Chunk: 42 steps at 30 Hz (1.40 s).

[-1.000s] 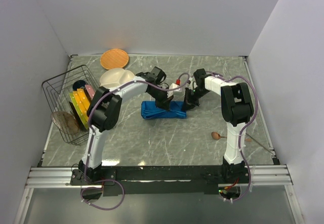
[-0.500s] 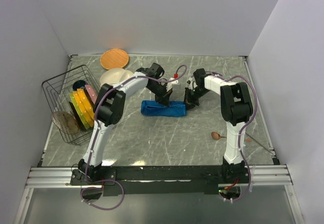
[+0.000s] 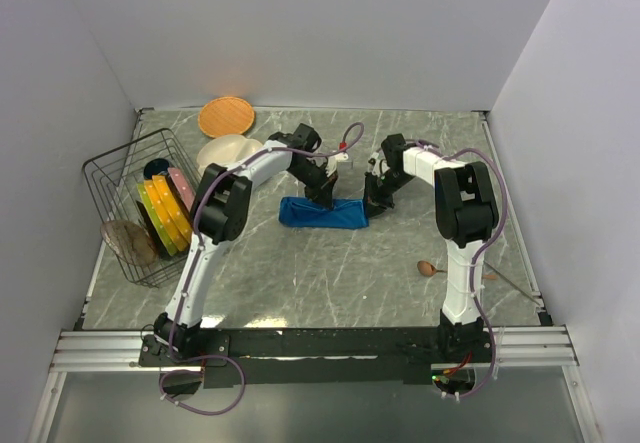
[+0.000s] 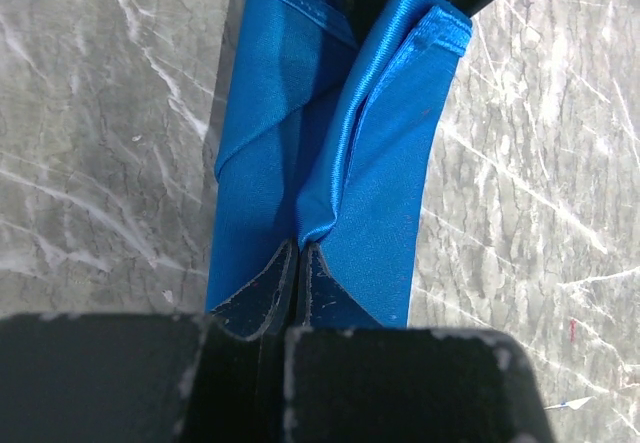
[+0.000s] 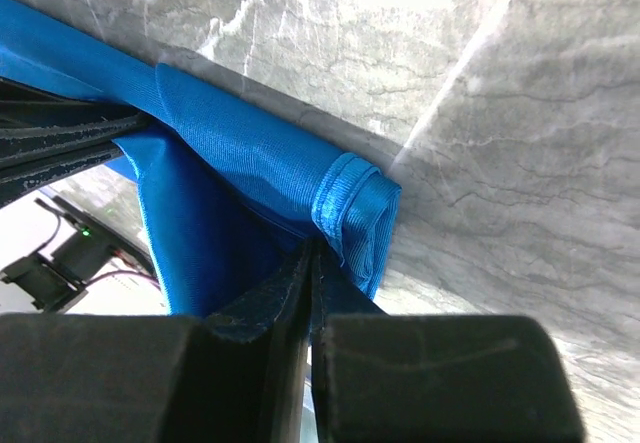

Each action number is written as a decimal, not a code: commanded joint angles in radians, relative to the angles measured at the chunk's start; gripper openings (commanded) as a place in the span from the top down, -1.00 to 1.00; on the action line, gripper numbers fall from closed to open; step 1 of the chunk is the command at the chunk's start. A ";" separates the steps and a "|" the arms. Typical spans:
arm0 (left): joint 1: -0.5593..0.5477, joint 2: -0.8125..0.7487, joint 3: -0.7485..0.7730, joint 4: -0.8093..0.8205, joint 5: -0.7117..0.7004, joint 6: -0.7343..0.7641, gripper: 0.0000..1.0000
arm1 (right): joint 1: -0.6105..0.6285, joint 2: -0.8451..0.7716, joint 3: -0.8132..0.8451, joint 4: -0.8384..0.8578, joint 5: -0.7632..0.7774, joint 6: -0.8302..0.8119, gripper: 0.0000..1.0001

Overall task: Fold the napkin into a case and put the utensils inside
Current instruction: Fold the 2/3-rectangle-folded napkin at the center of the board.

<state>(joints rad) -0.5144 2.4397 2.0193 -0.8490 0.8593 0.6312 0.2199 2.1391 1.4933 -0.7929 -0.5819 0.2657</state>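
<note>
The bright blue napkin (image 3: 322, 213) lies in the middle of the table as a narrow layered strip. My left gripper (image 3: 322, 196) is shut on a pinched fold of the cloth (image 4: 330, 163) at the strip's far edge. My right gripper (image 3: 371, 203) is shut on the strip's right end, next to its hemmed corner (image 5: 350, 208). The two grippers sit close together over the cloth. A brown wooden spoon (image 3: 428, 268) lies on the table at the right, near the right arm's base, with a thin grey utensil (image 3: 510, 281) beside it.
A wire rack (image 3: 135, 208) with several colourful plates stands at the left. A white divided plate (image 3: 222, 151) and an orange round plate (image 3: 225, 116) lie at the back left. White walls close the back and both sides.
The left gripper has moved toward the back with the cloth's edge, and the napkin was already a folded strip and now looks slightly narrower. The right gripper has shifted only slightly.
</note>
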 commanded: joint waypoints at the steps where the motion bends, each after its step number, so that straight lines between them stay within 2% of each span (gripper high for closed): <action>1: 0.005 0.033 0.035 -0.047 0.015 0.033 0.99 | -0.016 -0.027 0.021 -0.040 0.145 -0.088 0.74; 8: -0.003 -0.005 -0.056 -0.070 0.021 0.088 0.99 | -0.080 -0.146 0.030 -0.092 0.050 -0.135 0.42; 13: -0.030 -0.067 -0.154 -0.071 0.044 0.098 0.99 | -0.131 -0.223 0.031 -0.085 -0.022 -0.143 0.34; 18: -0.068 -0.154 -0.267 -0.030 0.084 0.038 0.99 | -0.146 -0.268 0.007 -0.016 -0.059 -0.129 0.21; 21: -0.078 -0.176 -0.320 0.021 0.119 -0.066 0.99 | -0.145 -0.283 -0.024 0.003 -0.108 -0.103 0.18; 28: -0.059 -0.128 -0.286 0.034 0.150 -0.163 0.99 | -0.105 -0.357 -0.210 0.090 -0.196 -0.031 0.01; 35: -0.052 -0.090 -0.274 0.019 0.172 -0.171 0.99 | -0.030 -0.393 -0.353 0.190 -0.191 -0.005 -0.35; 42: -0.039 -0.064 -0.274 0.008 0.182 -0.168 0.99 | 0.018 -0.360 -0.354 0.233 -0.164 -0.017 -0.32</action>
<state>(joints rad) -0.5625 2.3421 1.7245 -0.8356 1.0325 0.4500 0.2211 1.8050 1.1297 -0.6228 -0.7536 0.2501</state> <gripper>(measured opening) 0.023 0.668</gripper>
